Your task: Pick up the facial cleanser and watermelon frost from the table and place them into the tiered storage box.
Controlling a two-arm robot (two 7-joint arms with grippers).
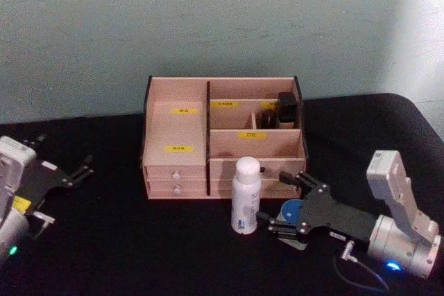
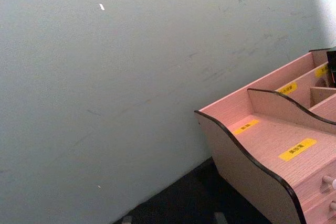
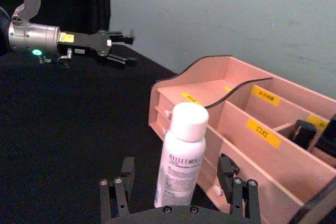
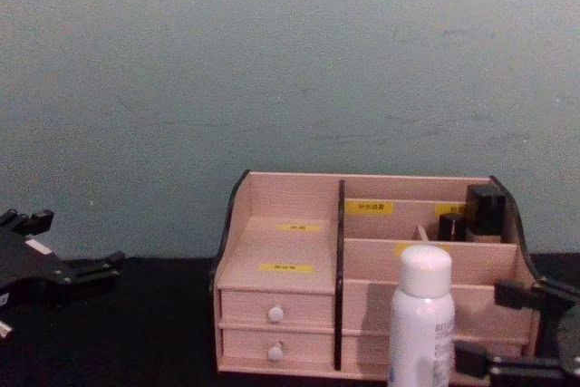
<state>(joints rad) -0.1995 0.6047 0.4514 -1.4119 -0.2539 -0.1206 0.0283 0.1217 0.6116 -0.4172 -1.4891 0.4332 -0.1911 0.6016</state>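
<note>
The right gripper (image 1: 276, 197), fingers spread wide, sits low over the black worktop (image 1: 139, 240) beside the upright white plastic cleanser bottle (image 1: 247, 195), which stands just in front of the pale pinkish-wood tiered storage box (image 1: 180, 91). An off-centre closing could tip the tall bottle against the drawers. There is open room to the left, where the left gripper (image 1: 78, 170) rests with its fingers apart.

Black counter (image 1: 139, 240) lies under the right hand (image 1: 275, 200), a small black container (image 1: 286, 109) beyond it, grey-green wall (image 1: 208, 19) farthest back.
</note>
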